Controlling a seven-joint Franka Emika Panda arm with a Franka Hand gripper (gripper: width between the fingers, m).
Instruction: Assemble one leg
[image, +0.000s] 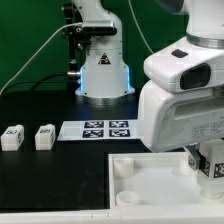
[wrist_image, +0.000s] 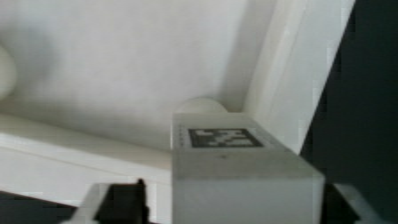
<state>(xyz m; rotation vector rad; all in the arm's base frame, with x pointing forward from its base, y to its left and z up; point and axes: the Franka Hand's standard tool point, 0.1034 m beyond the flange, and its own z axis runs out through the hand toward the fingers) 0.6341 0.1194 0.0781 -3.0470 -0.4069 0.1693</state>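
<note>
My gripper (wrist_image: 240, 205) is closing on a leg (wrist_image: 228, 150), a white block with a black-and-white tag on its upper face. The dark fingers (wrist_image: 128, 203) stand on either side of it. The leg's far end sits at an inside corner of the large white tray-like part (wrist_image: 270, 60); I cannot tell whether it touches. In the exterior view the gripper (image: 205, 160) is around the leg (image: 213, 168) over the tray part's (image: 150, 178) right side. Two more legs (image: 12, 137) (image: 44, 136) lie on the black table at the exterior view's left.
The marker board (image: 106, 129) lies flat behind the tray part. The arm's white base (image: 103, 75) with a blue light stands at the back, with cables beside it. A green curtain closes the background.
</note>
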